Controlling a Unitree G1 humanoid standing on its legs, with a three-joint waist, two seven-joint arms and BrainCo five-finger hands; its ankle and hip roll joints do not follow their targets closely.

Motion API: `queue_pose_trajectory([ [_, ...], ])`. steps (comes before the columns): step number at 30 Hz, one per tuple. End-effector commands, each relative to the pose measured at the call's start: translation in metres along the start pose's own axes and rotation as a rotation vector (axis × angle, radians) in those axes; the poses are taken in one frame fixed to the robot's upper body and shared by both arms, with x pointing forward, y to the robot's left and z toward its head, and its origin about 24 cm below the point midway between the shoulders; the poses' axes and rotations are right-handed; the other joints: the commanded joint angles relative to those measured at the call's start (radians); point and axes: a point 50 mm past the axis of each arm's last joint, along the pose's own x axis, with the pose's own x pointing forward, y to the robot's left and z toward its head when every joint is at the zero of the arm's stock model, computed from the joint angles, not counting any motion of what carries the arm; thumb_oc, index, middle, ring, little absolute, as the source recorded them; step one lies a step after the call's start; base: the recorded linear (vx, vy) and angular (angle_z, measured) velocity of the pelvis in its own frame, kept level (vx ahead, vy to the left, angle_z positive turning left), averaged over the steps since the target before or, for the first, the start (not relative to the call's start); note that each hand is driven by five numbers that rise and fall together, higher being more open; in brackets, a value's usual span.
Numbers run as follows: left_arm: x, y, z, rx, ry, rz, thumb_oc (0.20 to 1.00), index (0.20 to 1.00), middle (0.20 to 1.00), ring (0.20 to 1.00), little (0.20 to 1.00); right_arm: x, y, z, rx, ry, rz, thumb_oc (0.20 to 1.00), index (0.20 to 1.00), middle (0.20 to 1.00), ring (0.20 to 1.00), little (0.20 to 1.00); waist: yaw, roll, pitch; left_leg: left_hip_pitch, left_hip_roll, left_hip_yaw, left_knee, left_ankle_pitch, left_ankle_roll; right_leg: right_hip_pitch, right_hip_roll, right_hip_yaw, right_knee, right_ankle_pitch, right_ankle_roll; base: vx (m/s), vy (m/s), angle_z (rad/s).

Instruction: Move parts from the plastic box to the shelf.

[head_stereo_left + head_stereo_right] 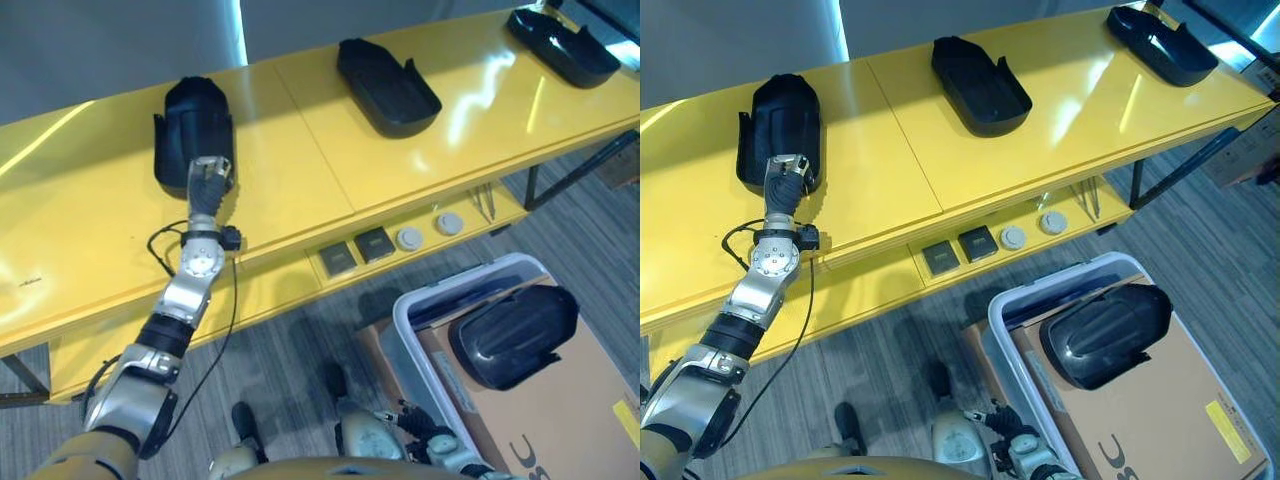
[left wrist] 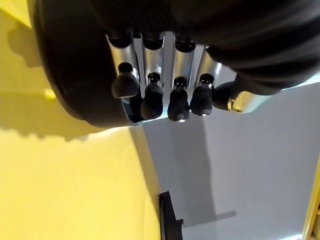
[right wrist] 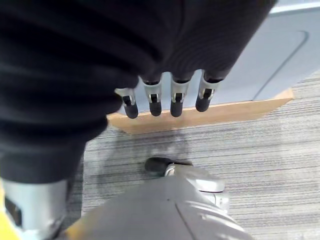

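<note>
Right robot hand (image 3: 165, 100) at frame bottom hangs idle, fingers relaxed, holding nothing. One black part (image 1: 512, 335) sits in the plastic box (image 1: 420, 310), lower right. Left robot hand (image 1: 205, 180) rests on another part (image 1: 192, 125) on the yellow shelf (image 1: 290, 170), upper left; fingers look curled closed, no visible grip. Judgement: let go cleanly, lift straight off. Two more parts (image 1: 385, 85) (image 1: 560, 42) lie farther right. Grey carpet (image 1: 290, 350) below.

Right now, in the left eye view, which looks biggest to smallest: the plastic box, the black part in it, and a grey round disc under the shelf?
1. plastic box
2. black part lying in it
3. grey round disc, by far the smallest
</note>
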Motion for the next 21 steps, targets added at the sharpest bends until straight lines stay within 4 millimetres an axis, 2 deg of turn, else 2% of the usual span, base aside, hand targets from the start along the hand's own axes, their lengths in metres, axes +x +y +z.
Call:
queue_pose_trajectory([
  [1,-0.004,0.007,0.025,-0.146,-0.12,0.0,0.2,0.2,0.2,0.2,0.2,-0.003,0.002,-0.016,-0.023,0.06,-0.003,1.0,1.0,1.0,1.0,1.0,0.028,0.014,0.001,0.001,0.05,-0.038,-0.005,0.019,-0.031,0.068,-0.037,-0.023,-0.002,-0.03,0.055,0.04,0.007,0.01],
  [3,-0.014,0.004,0.029,-0.173,-0.14,-0.05,0.2,0.2,0.2,0.2,0.2,-0.003,0.002,-0.018,-0.014,0.068,0.0,1.0,1.0,1.0,1.0,1.0,0.034,0.012,-0.007,0.022,0.049,-0.041,-0.005,0.01,-0.028,0.094,-0.04,-0.031,0.0,-0.037,0.056,0.04,0.02,0.03],
  [4,-0.019,0.001,0.032,-0.189,-0.153,-0.087,0.31,0.31,0.31,0.31,0.31,-0.004,0.001,-0.02,-0.008,0.073,-0.001,1.0,1.0,1.0,1.0,1.0,0.036,0.011,-0.013,0.033,0.048,-0.043,-0.005,0.006,-0.025,0.104,-0.04,-0.036,0.004,-0.042,0.056,0.05,0.042,0.05],
  [5,-0.025,0.001,0.036,-0.19,-0.172,-0.124,0.815,0.815,0.815,0.815,0.815,-0.004,0.0,-0.022,0.006,0.078,-0.002,1.0,1.0,1.0,1.0,1.0,0.039,0.008,-0.02,0.049,0.046,-0.049,-0.005,-0.002,-0.022,0.117,-0.042,-0.041,0.014,-0.048,0.055,0.06,0.047,0.12],
  [6,-0.032,0.0,0.035,-0.194,-0.169,-0.158,1.0,1.0,1.0,1.0,1.0,-0.005,0.0,-0.025,0.022,0.084,-0.001,1.0,1.0,1.0,1.0,1.0,0.04,0.005,-0.026,0.065,0.042,-0.057,-0.005,-0.009,-0.019,0.132,-0.045,-0.045,0.029,-0.059,0.055,0.06,0.054,0.2],
  [9,-0.048,-0.003,0.035,-0.188,-0.167,-0.237,1.0,1.0,1.0,1.0,1.0,-0.008,0.001,-0.035,0.081,0.111,-0.005,1.0,1.0,1.0,1.0,1.0,0.041,-0.006,-0.041,0.098,0.034,-0.062,-0.005,-0.027,-0.007,0.153,-0.054,-0.049,0.061,-0.071,0.061,0.01,0.096,0.24],
  [12,-0.06,-0.006,0.031,-0.134,-0.161,-0.297,1.0,1.0,1.0,1.0,1.0,-0.012,0.002,-0.046,0.161,0.143,-0.021,1.0,1.0,1.0,1.0,1.0,0.036,-0.023,-0.046,0.12,0.009,-0.053,-0.005,-0.049,0.015,0.153,-0.071,-0.039,0.093,-0.061,0.088,-0.04,0.154,0.06],
  [15,-0.068,-0.011,0.019,-0.08,-0.119,-0.33,1.0,1.0,1.0,1.0,1.0,-0.015,0.004,-0.056,0.218,0.176,-0.036,1.0,1.0,1.0,1.0,1.0,0.021,-0.042,-0.044,0.121,-0.019,-0.034,-0.005,-0.064,0.033,0.125,-0.093,-0.01,0.102,0.004,0.13,-0.1,0.179,-0.05],
  [18,-0.071,-0.006,0.01,-0.011,-0.096,-0.322,1.0,1.0,1.0,1.0,1.0,-0.014,0.0,-0.052,0.283,0.165,-0.078,1.0,1.0,1.0,1.0,1.0,0.007,-0.052,-0.033,0.105,-0.032,0.004,-0.005,-0.078,0.04,0.067,-0.108,0.019,0.077,0.106,0.163,-0.17,0.143,-0.3],
  [19,-0.07,-0.004,0.012,0.007,-0.107,-0.32,1.0,1.0,1.0,1.0,1.0,-0.013,0.0,-0.048,0.287,0.153,-0.081,1.0,1.0,1.0,1.0,1.0,0.011,-0.052,-0.029,0.099,-0.025,0.024,-0.005,-0.074,0.04,0.04,-0.106,-0.008,0.078,0.118,0.161,-0.18,0.086,-0.44],
  [20,-0.068,-0.001,0.011,0.028,-0.112,-0.317,1.0,1.0,1.0,1.0,1.0,-0.012,0.003,-0.045,0.288,0.144,-0.075,1.0,1.0,1.0,1.0,1.0,0.021,-0.051,-0.028,0.094,-0.018,0.044,-0.005,-0.07,0.041,0.028,-0.107,-0.065,0.09,0.105,0.153,-0.15,0.103,-0.62],
  [21,-0.067,0.002,0.011,0.059,-0.114,-0.316,1.0,1.0,1.0,1.0,1.0,-0.012,0.002,-0.047,0.283,0.149,-0.08,1.0,1.0,1.0,1.0,1.0,0.036,-0.045,-0.028,0.098,-0.009,0.074,-0.005,-0.066,0.043,0.028,-0.128,-0.162,0.115,0.079,0.137,-0.08,0.079,-0.96],
])
